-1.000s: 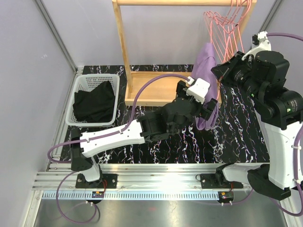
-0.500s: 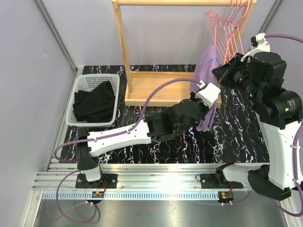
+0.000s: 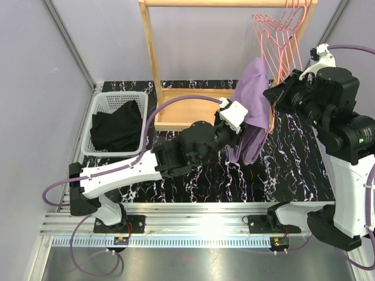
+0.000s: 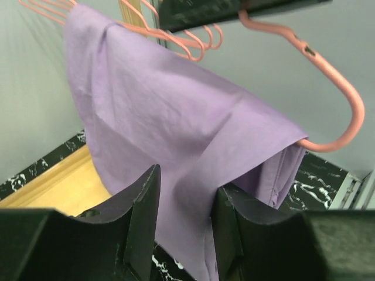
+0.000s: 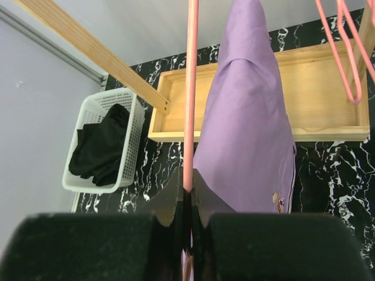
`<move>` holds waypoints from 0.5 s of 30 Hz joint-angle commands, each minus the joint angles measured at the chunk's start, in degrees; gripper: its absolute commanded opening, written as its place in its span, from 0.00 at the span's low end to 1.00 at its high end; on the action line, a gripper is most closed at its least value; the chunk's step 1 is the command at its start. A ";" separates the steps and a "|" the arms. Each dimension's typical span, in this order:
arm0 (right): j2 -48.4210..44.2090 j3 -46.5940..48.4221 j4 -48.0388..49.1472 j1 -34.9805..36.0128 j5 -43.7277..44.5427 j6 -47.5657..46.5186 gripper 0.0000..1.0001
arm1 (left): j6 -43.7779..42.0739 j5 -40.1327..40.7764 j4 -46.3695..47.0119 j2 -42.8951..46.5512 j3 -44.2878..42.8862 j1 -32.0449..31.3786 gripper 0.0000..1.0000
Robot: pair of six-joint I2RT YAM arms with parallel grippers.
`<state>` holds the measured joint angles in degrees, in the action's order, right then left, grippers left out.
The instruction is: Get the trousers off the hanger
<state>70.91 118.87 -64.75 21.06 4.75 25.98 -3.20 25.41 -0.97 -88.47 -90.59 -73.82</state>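
The lilac trousers (image 3: 253, 96) hang over a pink hanger (image 3: 272, 114) in front of the wooden rack. My left gripper (image 3: 236, 136) is at their lower left edge. In the left wrist view its jaws (image 4: 184, 199) are partly open around a fold of the lilac trousers (image 4: 176, 117), and the hanger's hook (image 4: 345, 99) curves out to the right. My right gripper (image 5: 188, 193) is shut on the hanger's thin pink rod (image 5: 190, 88), with the trousers (image 5: 252, 134) beside it. The black trousers (image 3: 117, 126) lie in the white basket (image 3: 99, 102).
The wooden rack has an upright post (image 3: 151, 52) and a shallow base tray (image 3: 187, 111) behind the lilac cloth. Several spare pink hangers (image 3: 281, 29) hang from its top rail at the right. Grey walls close in the left and back sides.
My left gripper, wide a second ago, has partly closed around the lilac cloth. The cloth's lower part has swung left. The right arm holds still.
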 commanded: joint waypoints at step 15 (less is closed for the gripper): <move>-0.51 3.65 7.36 0.21 -6.52 3.81 0.00 | 1.35 -2.74 8.09 0.05 -0.56 1.84 0.74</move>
<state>71.26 120.99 -64.82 21.06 -0.82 27.81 -2.96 22.68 1.08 -87.44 -90.32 -72.29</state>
